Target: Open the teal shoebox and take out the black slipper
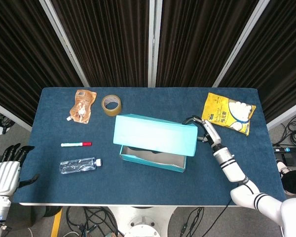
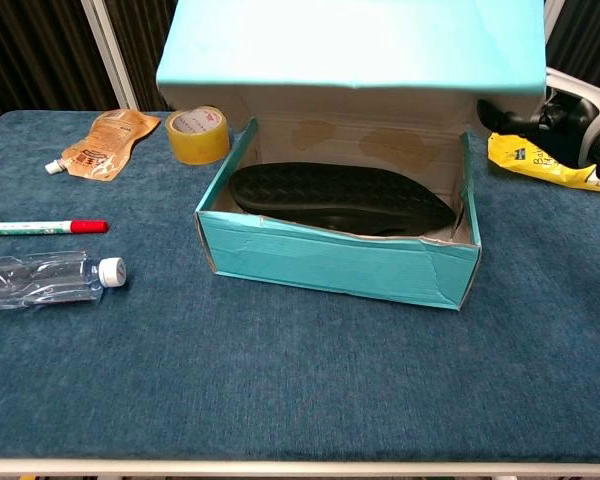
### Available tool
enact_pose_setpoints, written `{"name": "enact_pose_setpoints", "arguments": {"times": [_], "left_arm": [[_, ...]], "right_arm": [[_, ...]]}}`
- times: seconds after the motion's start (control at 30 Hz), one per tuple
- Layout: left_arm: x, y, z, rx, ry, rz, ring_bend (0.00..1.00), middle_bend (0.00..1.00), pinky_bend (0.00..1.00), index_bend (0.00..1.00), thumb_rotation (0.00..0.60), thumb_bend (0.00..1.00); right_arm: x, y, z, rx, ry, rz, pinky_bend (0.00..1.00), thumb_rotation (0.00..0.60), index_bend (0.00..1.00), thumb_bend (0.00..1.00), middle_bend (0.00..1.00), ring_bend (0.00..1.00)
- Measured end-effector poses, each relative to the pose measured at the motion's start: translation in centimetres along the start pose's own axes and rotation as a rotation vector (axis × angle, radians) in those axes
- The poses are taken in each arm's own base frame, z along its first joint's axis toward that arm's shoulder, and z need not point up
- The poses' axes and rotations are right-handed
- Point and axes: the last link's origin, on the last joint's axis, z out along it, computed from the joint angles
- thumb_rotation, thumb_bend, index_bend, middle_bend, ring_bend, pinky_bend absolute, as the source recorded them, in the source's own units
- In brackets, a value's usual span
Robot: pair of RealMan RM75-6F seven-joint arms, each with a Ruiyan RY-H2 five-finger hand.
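Note:
The teal shoebox (image 1: 150,161) (image 2: 335,268) stands open in the middle of the table. Its lid (image 1: 154,134) (image 2: 350,45) is tilted up and back on the far side. A black slipper (image 2: 340,198) lies inside, sole up; the head view shows only a dark sliver (image 1: 138,149) of it under the lid. My right hand (image 1: 206,130) (image 2: 572,118) is at the lid's right end, dark fingers hooked on that edge and holding it up. My left hand (image 1: 5,174) hangs off the table's front left corner, fingers apart, holding nothing.
A yellow snack bag (image 1: 228,112) (image 2: 535,160) lies just behind my right hand. Left of the box are a tape roll (image 1: 111,104) (image 2: 198,134), an orange pouch (image 1: 82,104) (image 2: 105,143), a red-capped marker (image 1: 76,144) (image 2: 48,227) and a flattened plastic bottle (image 1: 80,165) (image 2: 45,280).

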Motion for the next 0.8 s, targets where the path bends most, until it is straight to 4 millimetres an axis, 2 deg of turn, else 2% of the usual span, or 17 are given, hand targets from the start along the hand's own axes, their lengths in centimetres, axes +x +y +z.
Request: {"name": "enact_pose_setpoints", "arguments": {"times": [0.27,0.4,0.47,0.57,0.6,0.7,0.8], "left_arm": [[0.2,0.1,0.1,-0.004,0.001,0.004,0.07,0.17,0.07,0.16,0.600,0.16],[0.3,0.2,0.1,-0.007,0.000,0.007,0.07,0.17,0.07,0.16,0.600,0.16],[0.4,0.2,0.1,-0.009,0.001,0.009,0.07,0.17,0.07,0.16,0.600,0.16],[0.4,0.3,0.1,-0.009,0.001,0.009,0.07,0.17,0.07,0.16,0.600,0.16],[0.5,0.3,0.1,-0.009,0.001,0.010,0.07,0.17,0.07,0.16,0.600,0.16],[0.5,0.3,0.2,-0.011,-0.001,0.011,0.07,0.17,0.07,0.16,0.600,0.16],[0.6,0.3,0.1,-0.013,-0.002,0.013,0.07,0.17,0.07,0.16,0.600,0.16]], "right_arm": [[0.5,-2.3,1.6,-0.158,0.019,0.383,0.00,0.600,0.43,0.54,0.36,0.17],[0.7,-3.1,2.5,-0.217,0.035,0.494,0.00,0.600,0.37,0.47,0.30,0.13],[0.8,-3.6,3.1,-0.242,0.045,0.542,0.00,0.600,0.29,0.42,0.24,0.10],[0.9,-4.0,3.7,-0.255,0.046,0.528,0.00,0.600,0.06,0.26,0.09,0.01],[0.9,-4.1,3.9,-0.252,0.045,0.512,0.00,0.600,0.03,0.22,0.06,0.00],[1.2,-4.3,4.6,-0.245,0.060,0.472,0.00,0.600,0.00,0.05,0.00,0.00],[1.9,-4.3,5.3,-0.231,0.106,0.437,0.00,0.600,0.00,0.00,0.00,0.00]]}}
